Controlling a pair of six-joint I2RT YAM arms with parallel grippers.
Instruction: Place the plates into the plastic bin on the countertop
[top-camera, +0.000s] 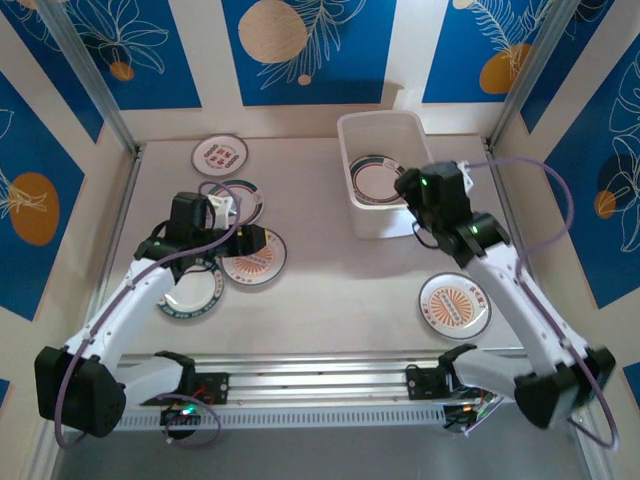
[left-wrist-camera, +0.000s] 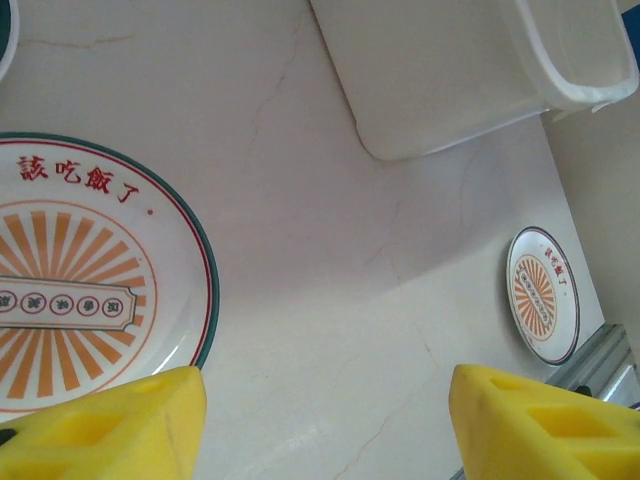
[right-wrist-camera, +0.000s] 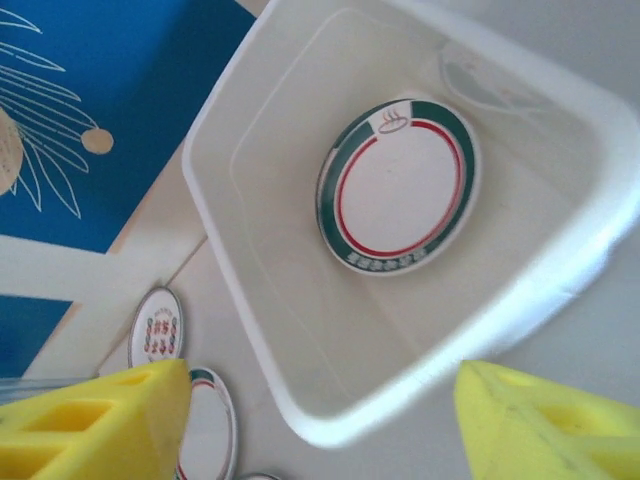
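Smooth plastic bin (right-wrist-camera: 250, 240), glossy plates (left-wrist-camera: 90, 300), countertop (left-wrist-camera: 350, 300) seemingly matt.

This is a robot test cell dressed up as a kitchen corner, not a real home. Under the left gripper (left-wrist-camera: 325, 425) and the right gripper (right-wrist-camera: 325, 420) lies a pale, marble-veined countertop (top-camera: 330, 300) with printed plates (top-camera: 454, 305) and a plastic bin (top-camera: 380, 140), as on a kitchen counter. Beyond the grippers, though, stand cream walls (top-camera: 210, 60) with decorative blue leaf-print panels (top-camera: 300, 45), held by bare aluminium posts (top-camera: 90, 75). Behind them, at the arm bases, runs an aluminium rail (top-camera: 320, 385) with exposed wiring, and loose purple cables (top-camera: 545, 170) trail along the arms.
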